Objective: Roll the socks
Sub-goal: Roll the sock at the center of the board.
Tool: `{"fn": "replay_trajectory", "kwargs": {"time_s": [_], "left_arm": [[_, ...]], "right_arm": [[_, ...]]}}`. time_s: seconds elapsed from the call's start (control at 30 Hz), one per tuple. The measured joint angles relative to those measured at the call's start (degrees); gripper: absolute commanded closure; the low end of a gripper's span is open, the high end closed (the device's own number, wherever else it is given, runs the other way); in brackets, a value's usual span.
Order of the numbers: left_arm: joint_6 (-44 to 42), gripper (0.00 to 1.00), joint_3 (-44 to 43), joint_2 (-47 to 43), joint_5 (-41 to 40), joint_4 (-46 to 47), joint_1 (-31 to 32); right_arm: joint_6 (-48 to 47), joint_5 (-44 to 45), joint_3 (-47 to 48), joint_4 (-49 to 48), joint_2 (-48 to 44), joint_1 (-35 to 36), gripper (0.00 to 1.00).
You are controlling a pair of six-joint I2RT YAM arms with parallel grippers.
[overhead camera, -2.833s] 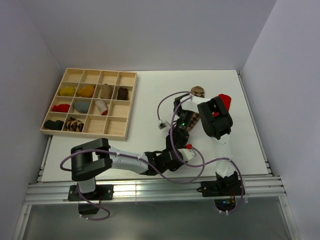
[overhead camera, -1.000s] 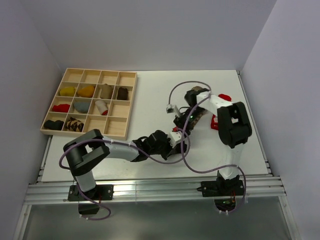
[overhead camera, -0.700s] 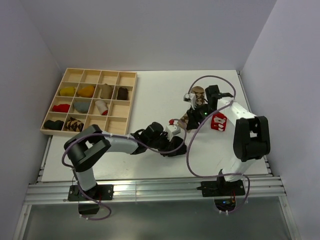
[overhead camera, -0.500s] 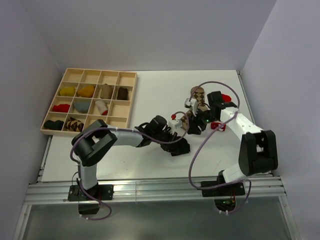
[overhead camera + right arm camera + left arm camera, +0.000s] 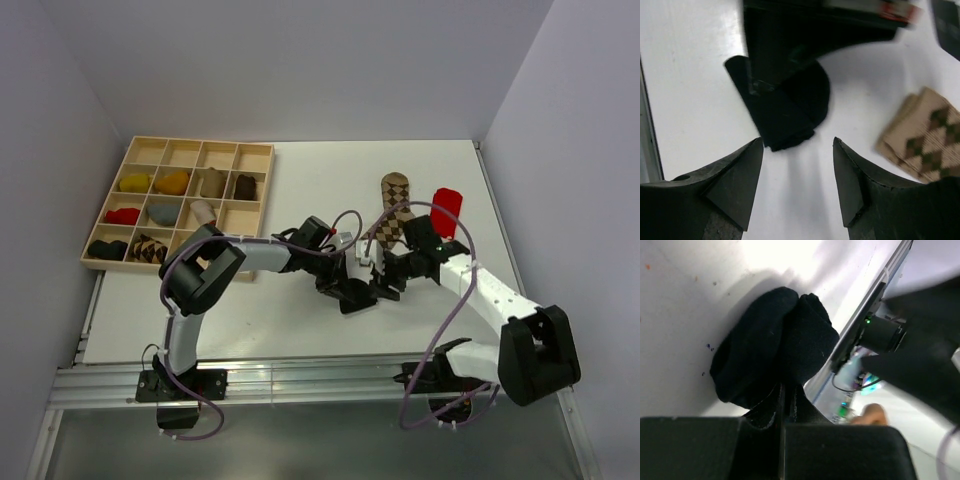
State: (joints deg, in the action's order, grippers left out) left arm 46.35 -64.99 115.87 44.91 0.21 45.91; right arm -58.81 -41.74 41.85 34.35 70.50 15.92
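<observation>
Black sock [image 5: 772, 347]: soft matte knit, bunched into a rounded lump on my white tabletop [image 5: 300, 180]. Left hand [image 5: 785, 402]: pinched tight on its fold. Right hand [image 5: 797, 147]: spread wide, empty, hovering just beside it. Argyle sock [image 5: 393, 205] and red sock [image 5: 446, 210]: flat, farther back.

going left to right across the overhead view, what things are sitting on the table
wooden tray -> black sock -> argyle sock -> red sock
</observation>
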Motion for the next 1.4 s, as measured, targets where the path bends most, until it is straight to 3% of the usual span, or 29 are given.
{"fn": "replay_trajectory", "kwargs": {"time_s": [0.23, 0.6, 0.67, 0.8, 0.9, 1.1, 1.4], "left_arm": [[4.7, 1.0, -4.2, 2.7, 1.5, -5.7, -0.3], [6.5, 1.0, -6.8, 5.0, 3.6, -9.6, -2.3], [6.5, 1.0, -7.3, 5.5, 4.0, -10.1, -2.6], [6.8, 0.91, -7.6, 6.2, 5.3, -9.9, -3.0], [7.6, 0.75, -7.2, 6.4, 5.8, -8.9, -3.3], [9.9, 0.62, -2.8, 4.8, 5.3, -3.2, -4.6], [8.2, 0.55, 8.1, -9.3, -7.1, 1.7, -7.3]], "right_arm": [[-2.6, 4.4, -7.5, -4.1, -4.5, 9.6, 0.32], [-5.2, 10.7, -11.9, -11.7, -4.0, 14.1, 0.33], [-5.5, 11.5, -12.2, -12.9, -3.4, 14.5, 0.37], [-5.9, 12.9, -12.2, -15.1, -1.4, 15.4, 0.54], [-5.7, 13.6, -12.0, -16.8, 0.2, 15.4, 0.64], [-5.2, 12.9, -9.0, -16.4, 4.2, 15.4, 0.81], [-5.5, 9.6, 4.2, -5.5, 16.3, 14.0, 0.79]]}}
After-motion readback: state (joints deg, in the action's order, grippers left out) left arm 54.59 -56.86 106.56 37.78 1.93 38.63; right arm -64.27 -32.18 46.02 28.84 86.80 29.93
